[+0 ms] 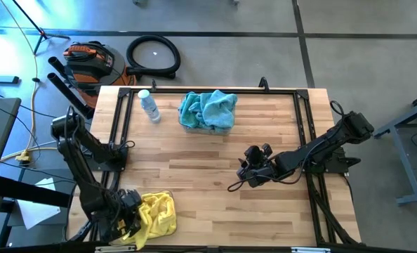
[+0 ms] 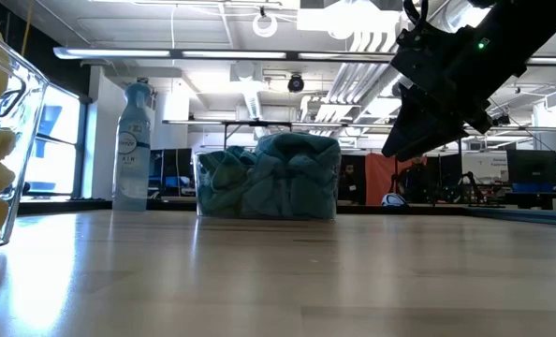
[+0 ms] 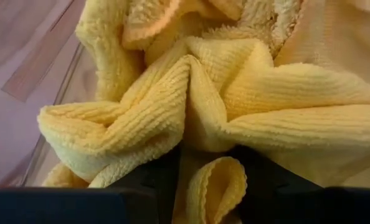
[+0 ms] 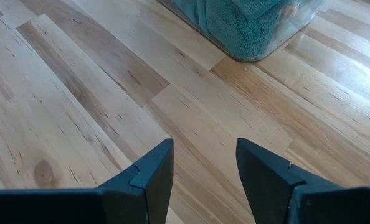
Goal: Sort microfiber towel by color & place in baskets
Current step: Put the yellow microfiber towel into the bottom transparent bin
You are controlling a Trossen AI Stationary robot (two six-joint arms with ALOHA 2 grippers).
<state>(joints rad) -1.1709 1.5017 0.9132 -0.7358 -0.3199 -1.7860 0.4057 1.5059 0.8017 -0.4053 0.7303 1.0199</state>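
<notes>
Left end effector (image 1: 135, 218) grips yellow towel (image 3: 222, 112) over near basket (image 3: 60, 106): release fully inside; right end effector (image 4: 203, 168) open, idle.

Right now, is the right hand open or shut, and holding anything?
Open and empty: the right hand hovers over bare table, fingers apart with only wood between them, short of the teal towels' basket.

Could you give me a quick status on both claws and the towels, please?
Left claw in the yellow towels, fold between its fingers. Right claw open, empty, above bare table. Blue towels binned. Nothing obstructing.
</notes>
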